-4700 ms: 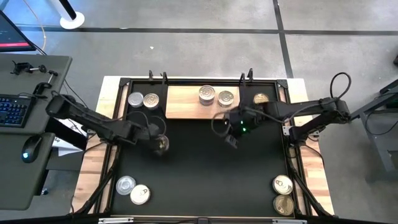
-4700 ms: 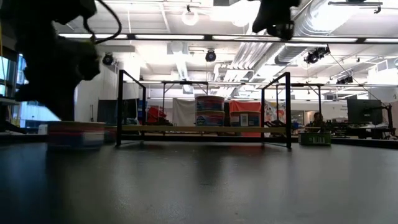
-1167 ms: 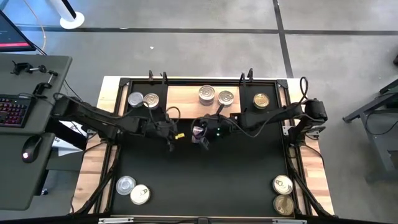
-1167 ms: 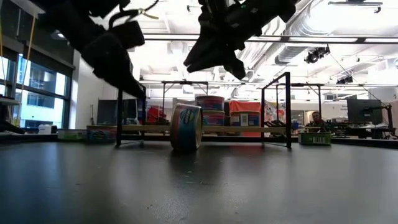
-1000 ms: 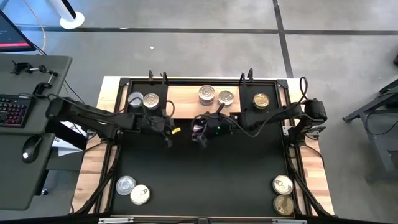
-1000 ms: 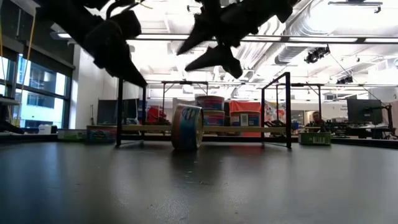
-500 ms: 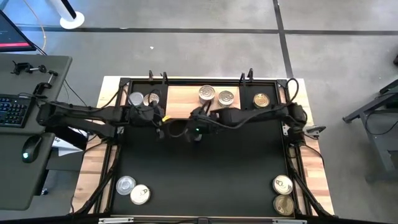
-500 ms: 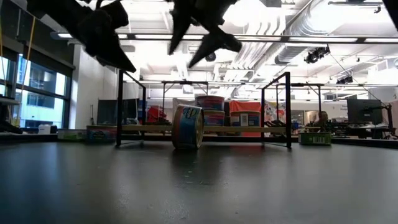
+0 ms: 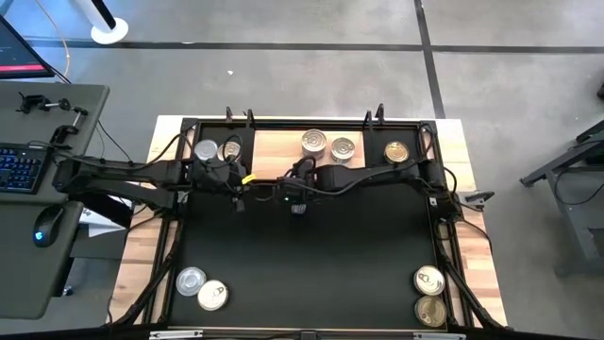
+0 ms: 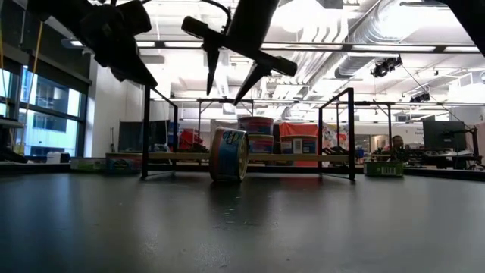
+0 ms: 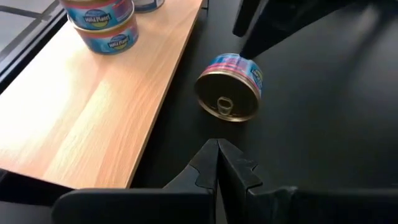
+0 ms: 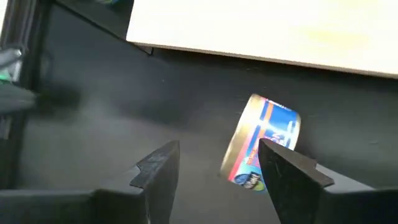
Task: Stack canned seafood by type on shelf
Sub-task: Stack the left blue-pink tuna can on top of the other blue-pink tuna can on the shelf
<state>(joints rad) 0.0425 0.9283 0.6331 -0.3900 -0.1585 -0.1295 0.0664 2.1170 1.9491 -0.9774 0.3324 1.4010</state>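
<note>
Gold-lidded blue-labelled tin (image 11: 229, 86) on edge, beside shelf (image 11: 99, 106)

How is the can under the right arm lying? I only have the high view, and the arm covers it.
Observer: The can stands on its edge on the black mat, just in front of the shelf.
Operator: Are the right jaws on it?
Observer: No. The right jaws hang open above it, not touching.
Operator: And the left?
Observer: The left jaws are shut, pointing at the can's gold pull-tab lid from a short way off.
</note>
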